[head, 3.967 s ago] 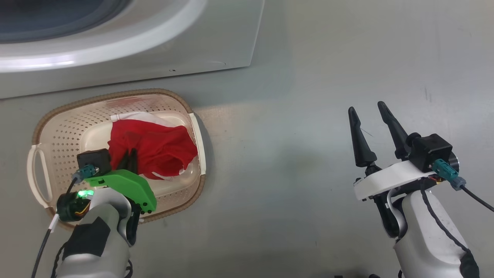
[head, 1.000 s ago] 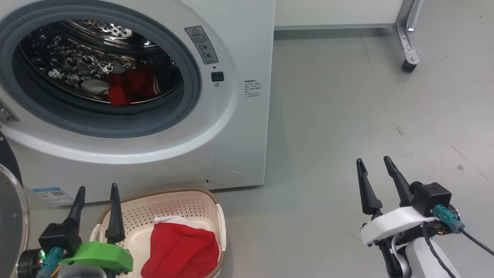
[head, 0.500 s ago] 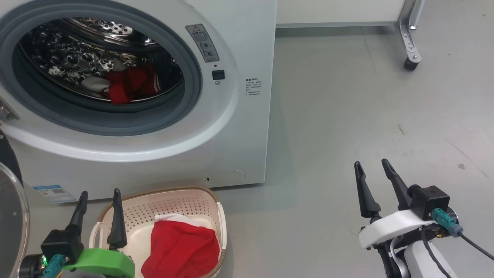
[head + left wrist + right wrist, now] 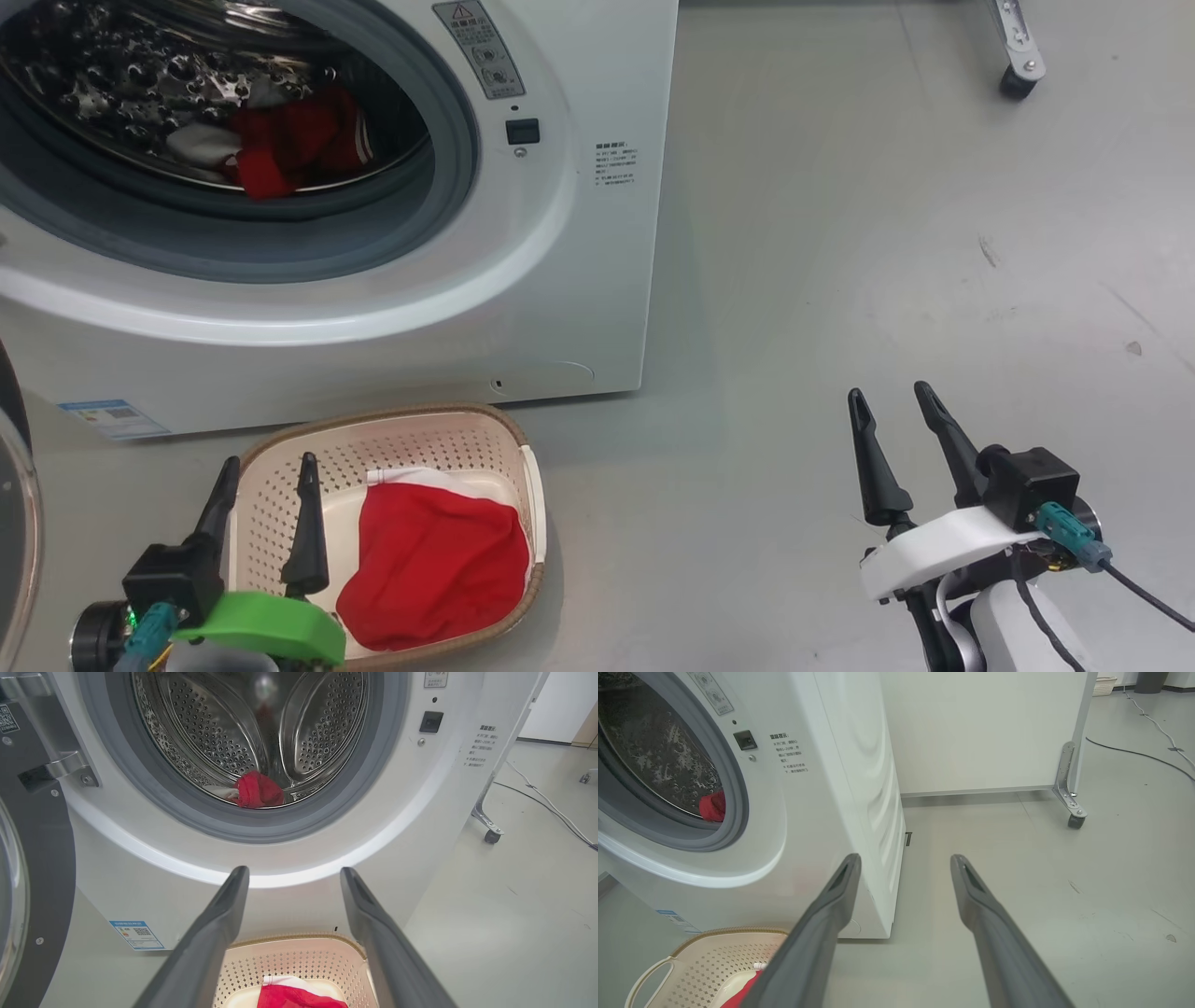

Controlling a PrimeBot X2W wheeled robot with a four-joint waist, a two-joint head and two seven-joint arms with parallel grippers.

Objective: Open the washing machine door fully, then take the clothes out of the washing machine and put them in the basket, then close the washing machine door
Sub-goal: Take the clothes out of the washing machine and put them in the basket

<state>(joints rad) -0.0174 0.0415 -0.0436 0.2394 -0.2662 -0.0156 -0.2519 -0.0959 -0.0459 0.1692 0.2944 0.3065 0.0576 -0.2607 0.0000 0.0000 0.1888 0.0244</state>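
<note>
Head view: the washing machine stands open, the washing machine door at the left edge. A red garment lies in the drum and the clothes lie in the basket before it. Both tools are spread and empty, the left tool over the basket's left part and the right tool over bare floor. Left wrist view: the fingers stand apart above the basket, below the drum mouth. Right wrist view: the fingers stand apart with nothing between them, beside the machine's front corner.
</note>
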